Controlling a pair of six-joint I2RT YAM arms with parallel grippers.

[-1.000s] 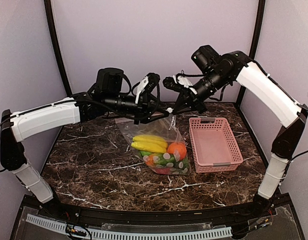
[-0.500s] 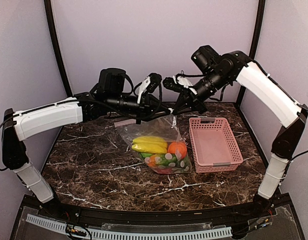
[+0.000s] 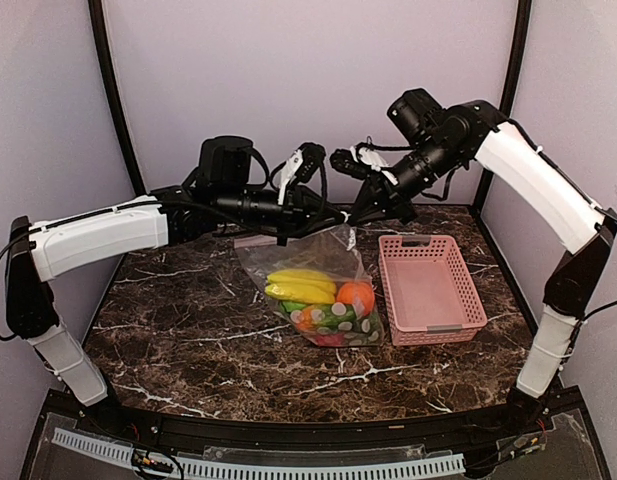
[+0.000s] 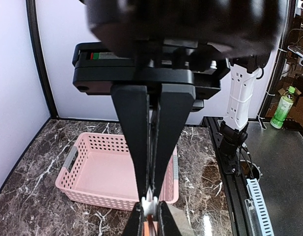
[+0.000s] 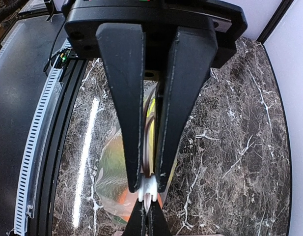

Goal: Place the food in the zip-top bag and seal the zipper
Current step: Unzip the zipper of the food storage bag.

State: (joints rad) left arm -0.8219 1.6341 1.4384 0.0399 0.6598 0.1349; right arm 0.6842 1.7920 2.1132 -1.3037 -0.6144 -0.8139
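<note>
The left gripper (image 4: 150,194) pinches almost shut on the zipper (image 4: 149,206). Between the arms sags the zip-top bag (image 3: 313,258), floppy and likely slippery, its bottom weighted by the food (image 3: 323,300). The right gripper (image 5: 147,184) clamps the same strip, probably the firmest place to hold.

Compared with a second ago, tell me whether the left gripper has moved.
Yes. The left gripper has shifted slightly right, toward the fixed pink basket, in the top view.
</note>
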